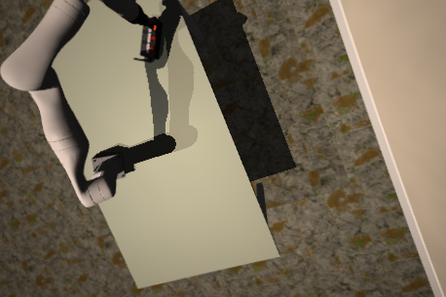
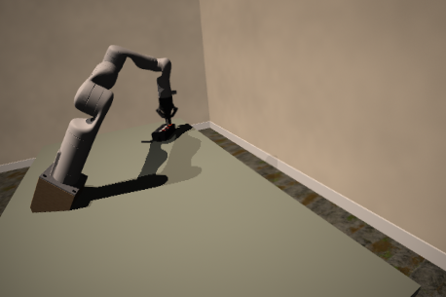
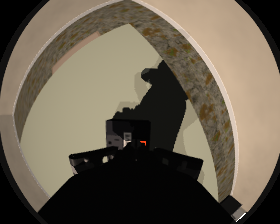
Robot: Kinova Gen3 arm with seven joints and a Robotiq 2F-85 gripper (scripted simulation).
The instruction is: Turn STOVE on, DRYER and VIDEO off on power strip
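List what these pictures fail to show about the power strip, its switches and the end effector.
- Switch labels: too small in every view; STOVE, DRYER and VIDEO cannot be told apart on the power strip.
- Switch positions: top view shows only red specks; which rockers are on is unclear.
- End effector contact: its shut tips merge with the dark strip in the exterior view; touching or hovering is unclear.
- Wrist view: the end effector's dark body blocks the lower half and most of the strip.

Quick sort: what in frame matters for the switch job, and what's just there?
Job:
power strip, switches facing up, some lit red
gripper, shut and empty, poised right over the strip

Just there:
table
wooden base block under the arm
walls and patterned floor
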